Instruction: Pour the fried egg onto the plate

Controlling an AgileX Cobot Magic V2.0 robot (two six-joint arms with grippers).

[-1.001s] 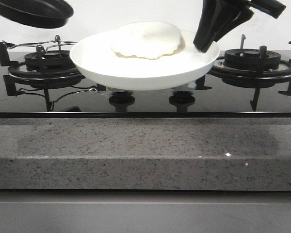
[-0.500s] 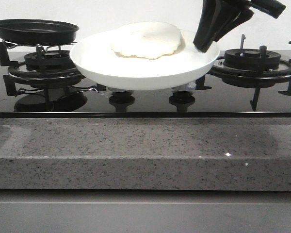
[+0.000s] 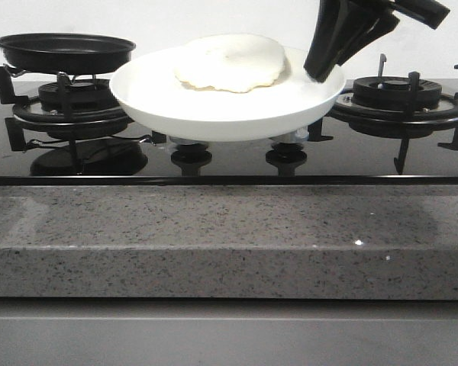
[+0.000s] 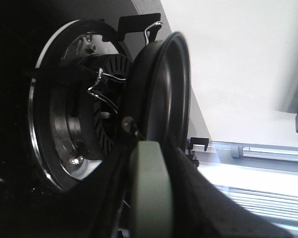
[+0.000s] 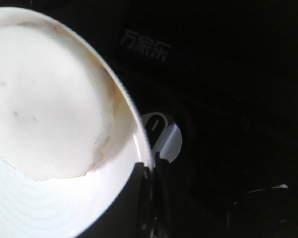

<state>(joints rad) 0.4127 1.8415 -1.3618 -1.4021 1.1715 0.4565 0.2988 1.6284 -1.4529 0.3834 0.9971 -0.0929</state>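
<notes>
The white plate (image 3: 214,107) hangs above the middle of the hob, over the knobs. The fried egg (image 3: 229,62) lies flat on its far half. My right gripper (image 3: 324,72) is shut on the plate's right rim. In the right wrist view the egg (image 5: 44,109) covers much of the plate (image 5: 131,121), with the gripper (image 5: 149,171) clamped on the rim. The black frying pan (image 3: 65,52) is level and empty at the left burner's grate. My left gripper (image 4: 150,153) is opening at the pan's grey-green handle (image 4: 149,198). It is out of the front view.
The left burner (image 3: 69,107) with its wire support lies under the pan, and also shows in the left wrist view (image 4: 74,119). The right burner (image 3: 397,99) stands bare. Two knobs (image 3: 191,156) sit under the plate, one in the right wrist view (image 5: 164,136). A speckled counter edge (image 3: 229,244) runs along the front.
The frying pan has come down from the upper left, levelled out, and moved slightly right onto the left burner. The plate, egg and right gripper have not moved.
</notes>
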